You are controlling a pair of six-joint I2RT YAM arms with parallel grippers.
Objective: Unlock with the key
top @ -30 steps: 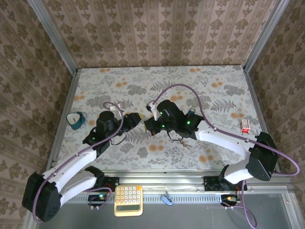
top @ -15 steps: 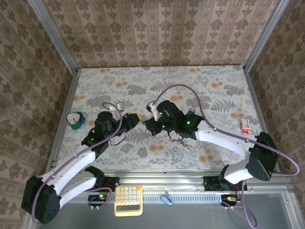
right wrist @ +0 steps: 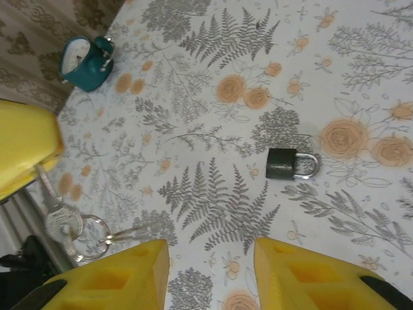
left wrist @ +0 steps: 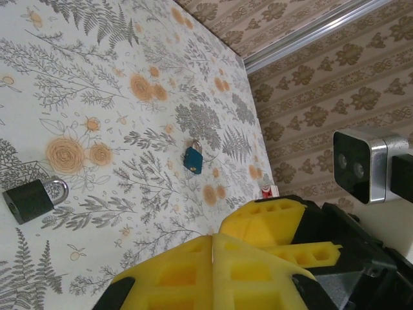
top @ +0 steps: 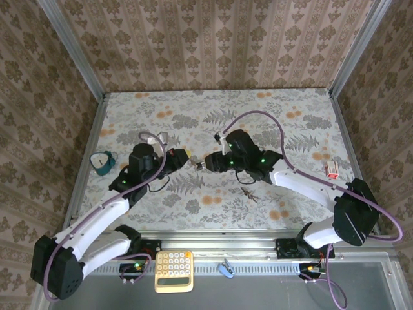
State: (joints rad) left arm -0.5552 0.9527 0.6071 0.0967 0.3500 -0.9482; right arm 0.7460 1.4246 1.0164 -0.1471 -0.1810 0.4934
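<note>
Table (top: 193, 110) has a floral fern cover. 1 black padlock (right wrist: 292, 163) lies flat on it. 1 blue padlock (left wrist: 192, 159) lies well apart from that. Teal object (top: 103, 161) near left edge, red item (top: 332, 171) near right edge, keys (top: 248, 192) near centre.

On the table (top: 258, 110) the padlock (right wrist: 292, 163) lies in the middle, with the small clock (top: 103, 161) at its nine o'clock and the spare keys (top: 248, 192) at its four o'clock.

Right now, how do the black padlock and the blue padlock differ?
The black padlock has a dark body; the blue padlock has a blue one. In the left wrist view the black padlock lies near, the blue padlock farther out toward the wall. Both lie flat on the table with silver shackles.
</note>
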